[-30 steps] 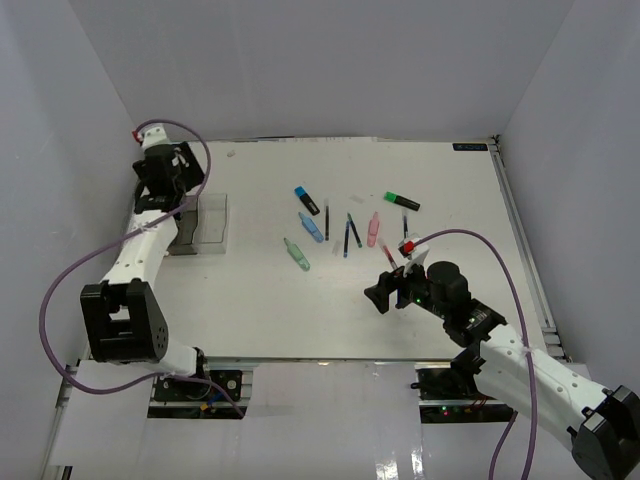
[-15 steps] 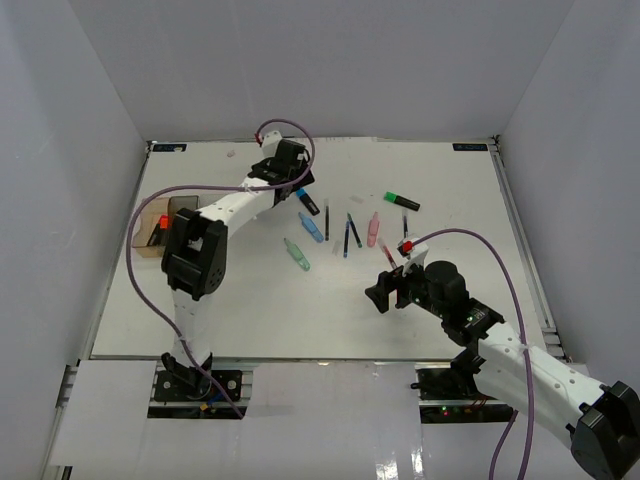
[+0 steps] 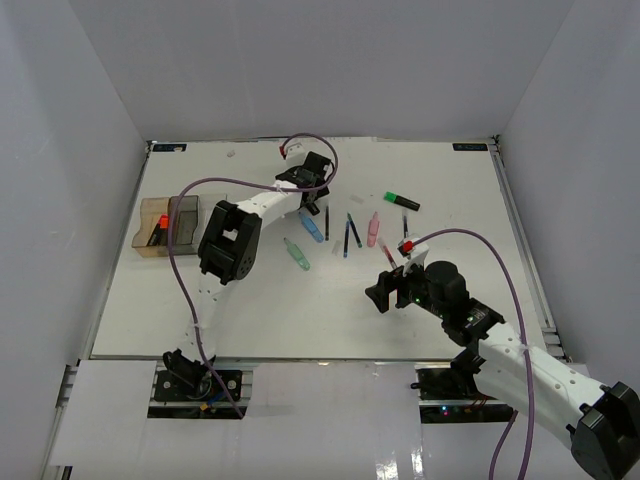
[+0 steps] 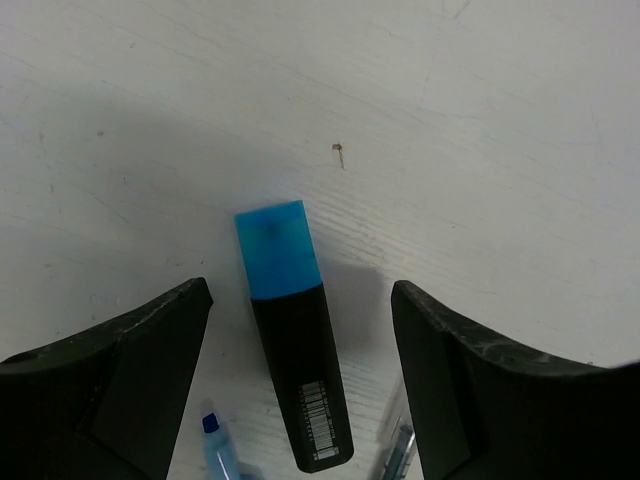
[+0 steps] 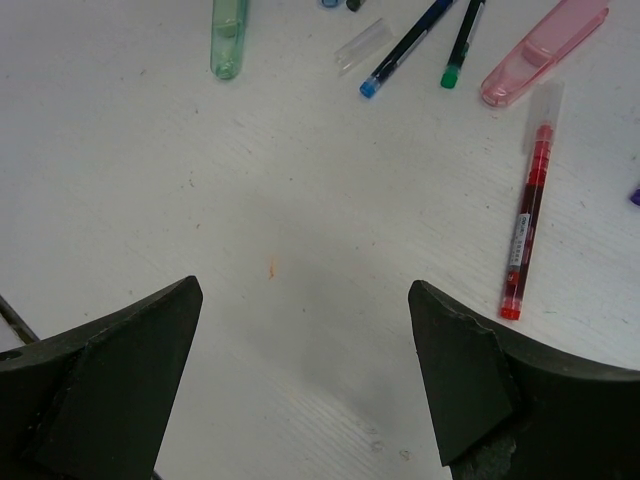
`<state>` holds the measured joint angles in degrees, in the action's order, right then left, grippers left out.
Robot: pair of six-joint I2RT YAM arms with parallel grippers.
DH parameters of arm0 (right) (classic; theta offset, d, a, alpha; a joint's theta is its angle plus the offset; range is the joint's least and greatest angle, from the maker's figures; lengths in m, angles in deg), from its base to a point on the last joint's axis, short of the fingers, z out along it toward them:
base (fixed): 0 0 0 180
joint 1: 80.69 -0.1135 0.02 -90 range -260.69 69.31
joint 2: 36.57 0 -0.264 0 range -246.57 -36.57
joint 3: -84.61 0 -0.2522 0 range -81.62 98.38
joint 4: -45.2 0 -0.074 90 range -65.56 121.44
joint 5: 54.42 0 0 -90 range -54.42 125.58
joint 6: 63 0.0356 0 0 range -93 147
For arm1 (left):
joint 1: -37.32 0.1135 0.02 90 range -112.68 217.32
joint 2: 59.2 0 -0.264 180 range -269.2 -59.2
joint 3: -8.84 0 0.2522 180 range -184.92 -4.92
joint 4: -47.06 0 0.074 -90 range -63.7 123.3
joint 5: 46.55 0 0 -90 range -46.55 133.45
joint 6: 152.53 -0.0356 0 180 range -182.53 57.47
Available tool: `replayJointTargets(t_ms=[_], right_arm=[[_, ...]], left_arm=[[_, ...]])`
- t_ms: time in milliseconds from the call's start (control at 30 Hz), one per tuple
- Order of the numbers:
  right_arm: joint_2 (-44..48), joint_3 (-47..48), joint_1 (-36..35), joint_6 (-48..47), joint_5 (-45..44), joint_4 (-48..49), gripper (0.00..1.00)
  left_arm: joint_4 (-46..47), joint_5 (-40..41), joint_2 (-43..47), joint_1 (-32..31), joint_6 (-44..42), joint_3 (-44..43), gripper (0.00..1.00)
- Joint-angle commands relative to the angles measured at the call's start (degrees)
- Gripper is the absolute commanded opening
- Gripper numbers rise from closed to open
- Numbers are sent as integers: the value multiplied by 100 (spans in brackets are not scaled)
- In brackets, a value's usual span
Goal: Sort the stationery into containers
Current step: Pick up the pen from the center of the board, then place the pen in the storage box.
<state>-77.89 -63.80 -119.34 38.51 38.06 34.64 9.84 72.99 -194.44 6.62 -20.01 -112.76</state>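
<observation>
Left wrist view shows the left hand (image 4: 300, 300) open over the blue-capped highlighter (image 4: 293, 350), one finger on each side of it with bare bench showing in both gaps, so nothing is gripped.

The highlighter lies flat, cap pointing away from the wrist. It looks like a light, stiff plastic stub with smooth, flat-sided walls, so it is likely a little slippery but not fragile. The black barrel just behind the cap seems the best place to take hold, squeezed across its width. A pinch on the cap alone might pull it loose.

A thin blue-tipped pen (image 4: 212, 440) lies just beside the barrel's far end, and closing fingers could nudge it.

The containers (image 3: 150, 208) stand well to the left of the highlighter, near the bench's left edge, with something orange-red in the amber one.

The right hand (image 5: 305, 300) is well apart from the highlighter, on its right and nearer the arm bases. It is open and empty above bare bench, with a red pen (image 5: 527, 225) just ahead of it.

The bench (image 3: 250, 310) is white, hard and faintly scuffed, so items should slide easily. Plain pale walls (image 3: 80, 120) enclose it on three sides, leaving free room between highlighter and containers.
</observation>
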Motion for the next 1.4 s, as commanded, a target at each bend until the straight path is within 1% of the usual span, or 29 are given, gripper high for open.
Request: replayJointTargets(t_ms=[0,67,100,133,233,267,333,367,467,500,533,600,700,767,800,833,933,967,1000,1033,1067,1100,1133,1167,1200,1233,1267,1333,1367], right_arm=[[80,-60,-28,-78,-81,251,90],[107,-69,-19,-70,-90,251,90],[115,-69,-28,-70,-99,242,90],[115,-69,-19,-70,-99,251,90],[115,-69,-19,-70,-90,251,90],[107,-69,-19,-70,-81,251,90],[133,-69,-19,-78,-81,234,90],[142,-77,-19,-79,-72,234,90],[177,-86,-19,-70,-81,242,90],[186,-86,-19,-70,-81,225,90],[212,-95,-19,-70,-90,225,90],[230,-95,-19,-70,-90,216,90],[265,-95,-28,-61,-81,207,90],[282,-95,-19,-61,-90,198,90],[291,-95,-19,-61,-90,190,90],[309,-95,-19,-70,-90,190,90],[344,-104,-28,-61,-72,198,90],[353,-104,-19,-70,-46,207,90],[361,-104,-19,-61,-29,207,90],[362,-104,-19,-61,-20,216,90],[362,-104,-19,-61,15,216,90],[362,-104,-19,-70,33,225,90],[362,-104,-28,-61,51,233,90],[362,-112,-28,-61,86,260,90],[362,-113,-19,-61,112,260,90],[362,-113,-19,-61,138,269,90],[362,-113,-19,-61,165,277,90],[370,-113,-28,-61,174,278,90],[388,-113,-19,-61,200,286,90]], left_arm=[[-97,289,-63,-33,63,-247,84],[-123,324,-116,-33,46,-265,77],[-132,333,-143,-33,54,-273,75],[-150,333,-143,-33,54,-265,69],[-150,359,-152,-33,19,-247,61],[-150,368,-161,-33,2,-256,55],[-132,386,-178,-33,-86,-317,49],[-115,395,-187,-33,-138,-352,42],[-10,447,-257,-24,-419,-528,34],[60,447,-257,-7,-577,-581,26],[105,447,-249,11,-648,-651,22],[253,430,-205,72,-780,-695,19],[456,421,6,195,-1140,-722,18],[527,430,286,257,-1552,-669,18],[675,430,409,327,-1772,-617,18],[746,517,550,362,-2278,-529,19],[1159,693,1226,556,-3090,137,23],[1264,711,1646,721,-3527,374,24],[1483,702,1876,819,-3714,925,24],[1598,667,2105,924,-3899,1209,24],[1825,537,2342,1160,-4188,1499,24],[1932,448,2797,1302,-4330,2041,24],[2012,360,3028,1442,-4514,2290,24],[2152,142,3230,1731,-4725,2528,27],[2196,27,3597,1890,-4788,2930,27],[2240,-88,3775,2040,-4858,3117,27],[2380,-245,3934,2329,-4954,3310,27],[2644,-352,4354,2611,-5244,3871,28],[2845,-466,4453,2874,-5428,4032,29]])
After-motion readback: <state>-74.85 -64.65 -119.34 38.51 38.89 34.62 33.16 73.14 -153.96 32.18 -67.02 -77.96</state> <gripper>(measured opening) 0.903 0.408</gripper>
